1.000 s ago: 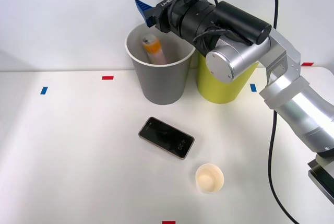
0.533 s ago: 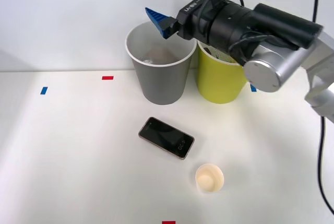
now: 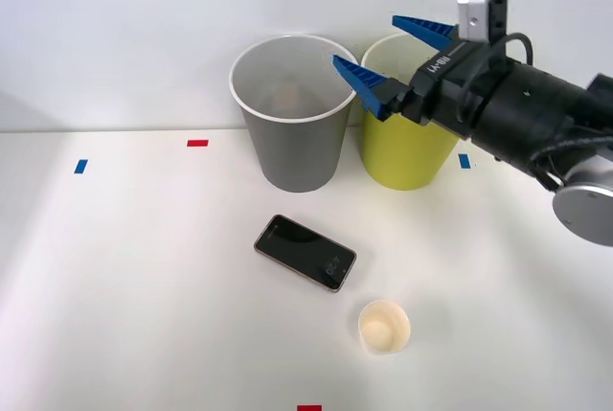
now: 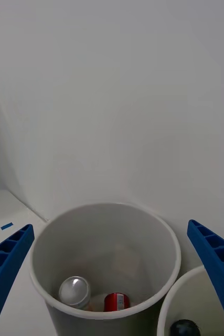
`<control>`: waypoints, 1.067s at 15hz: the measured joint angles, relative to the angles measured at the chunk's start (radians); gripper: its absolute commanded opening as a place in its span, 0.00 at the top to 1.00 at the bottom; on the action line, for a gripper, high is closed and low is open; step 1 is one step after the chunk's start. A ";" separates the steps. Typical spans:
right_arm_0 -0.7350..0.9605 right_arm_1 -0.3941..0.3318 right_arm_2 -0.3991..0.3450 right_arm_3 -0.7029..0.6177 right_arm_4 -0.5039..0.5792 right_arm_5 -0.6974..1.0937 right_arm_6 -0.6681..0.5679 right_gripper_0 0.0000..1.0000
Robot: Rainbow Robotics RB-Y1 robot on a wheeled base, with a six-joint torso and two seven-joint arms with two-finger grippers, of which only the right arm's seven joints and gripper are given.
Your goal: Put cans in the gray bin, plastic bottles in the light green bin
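Spread wide apart, the blue ribbed fingers of the right gripper (image 3: 388,55) are seen in the front view, with nothing held between them. One finger is set over the near right part of the rim of the gray bin (image 3: 292,152), and the other is raised above the light green bin (image 3: 402,157), which stands touching or just beside the gray bin on its right. The black wrist and silver arm are carried off to the right of the gray bin, above the table (image 3: 124,277).

From the wrist view, the gray bin (image 4: 106,247) is looked into from above between the two fingers. A slim can (image 4: 75,293) with a silver end is seen lying at the bottom of it, and a red can (image 4: 115,302) is beside it, touching or nearly so. The white rim of the light green bin (image 4: 195,294) is seen next to the gray bin, and a dark object, too cut off to be named, lies inside it.

On the table in front of the gray bin a black phone (image 3: 305,252) lies flat. A small cream paper cup (image 3: 384,326) stands further forward and to the right of the phone, apart from it.
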 measured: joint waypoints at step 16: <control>0.899 0.359 -0.264 -0.073 0.116 -0.453 0.066 0.00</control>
